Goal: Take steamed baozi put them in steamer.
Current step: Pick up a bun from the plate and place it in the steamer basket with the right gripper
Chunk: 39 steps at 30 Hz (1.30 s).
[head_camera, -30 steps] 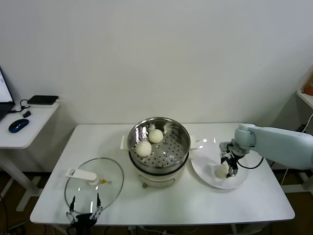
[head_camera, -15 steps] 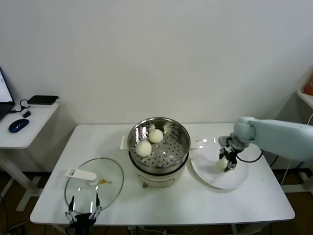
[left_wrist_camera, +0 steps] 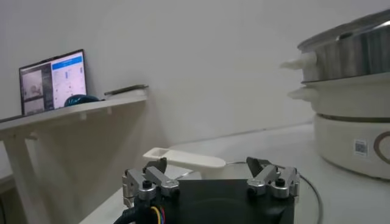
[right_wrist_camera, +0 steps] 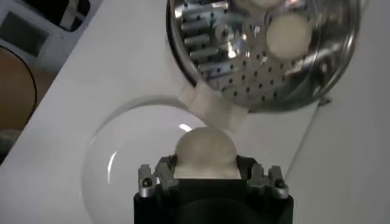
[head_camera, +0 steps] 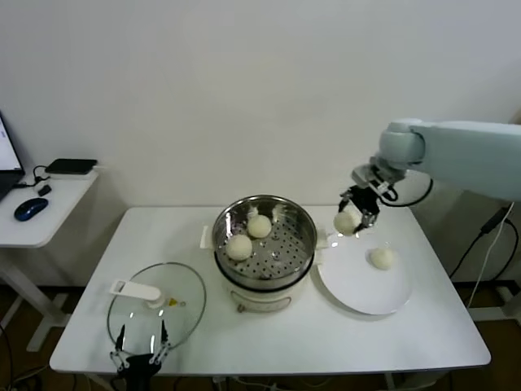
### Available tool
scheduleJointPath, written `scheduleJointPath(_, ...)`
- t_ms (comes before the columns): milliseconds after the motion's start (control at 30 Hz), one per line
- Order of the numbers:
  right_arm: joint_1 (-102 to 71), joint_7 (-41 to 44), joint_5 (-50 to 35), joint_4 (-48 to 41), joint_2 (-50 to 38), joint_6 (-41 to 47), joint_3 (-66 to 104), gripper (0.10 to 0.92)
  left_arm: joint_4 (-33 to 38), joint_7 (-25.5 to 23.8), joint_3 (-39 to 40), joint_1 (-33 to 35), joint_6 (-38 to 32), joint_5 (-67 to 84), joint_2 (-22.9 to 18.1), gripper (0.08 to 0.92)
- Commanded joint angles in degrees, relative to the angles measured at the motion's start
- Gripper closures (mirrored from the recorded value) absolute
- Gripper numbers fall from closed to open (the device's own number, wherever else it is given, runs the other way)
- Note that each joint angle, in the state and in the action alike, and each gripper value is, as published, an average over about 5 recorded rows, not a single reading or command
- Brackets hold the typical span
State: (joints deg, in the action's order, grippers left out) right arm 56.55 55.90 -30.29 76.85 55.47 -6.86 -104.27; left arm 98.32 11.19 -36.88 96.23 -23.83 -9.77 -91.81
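Right gripper (head_camera: 353,218) is clamped on a baozi (head_camera: 345,221), up in the air just off the steamer (head_camera: 264,236) rim, on the plate (head_camera: 358,287) side. The basket lies toward the robot's left of it, two buns (head_camera: 239,247) already inside, one left on the plate. Left gripper (head_camera: 140,348) sits open by the glass lid (head_camera: 187,309), well away.

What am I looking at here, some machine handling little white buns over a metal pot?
It is a two-armed robot cooking at a white table. One picture looks down from its head; the other two come from cameras on its wrists. The right tool is shut on a steamed baozi, lifted between the white plate and the steel steamer. Two baozi lie in the steamer; another lies on the plate. The left tool hangs open beside the glass lid.
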Motion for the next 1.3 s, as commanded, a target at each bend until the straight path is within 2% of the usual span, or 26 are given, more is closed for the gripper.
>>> scheduleJointPath(33,8.1,-2.9,3.4,10.0,9.1,-8.9,4.9,0.362,0.3,0.1,0.3,0.1,-0.1,-0.2,-0.1,0.177)
scheduleJointPath(167,4.0,-4.7,11.2,8.0,14.5,-12.5,8.7,0.361,0.4,0.2,0.3,0.4,-0.2,-0.2,-0.2,0.177)
scheduleJointPath(433,-4.5,-5.3,16.8,6.1,19.4,-14.8,10.1,0.364,0.6,0.3,-0.3,0.5,-0.4,0.2,-0.1,0.177)
scheduleJointPath(1067,-12.0,-1.2,18.4,2.2,22.3,-16.5,6.3,0.355,0.4,0.4,-0.5,0.4,-0.3,0.3,-0.3,0.177)
scheduleJointPath(1300,-12.4,-2.5,18.8,0.6,22.2,-16.4,5.9,0.353,0.3,0.5,-0.3,0.2,-0.3,0.4,-0.1,0.177)
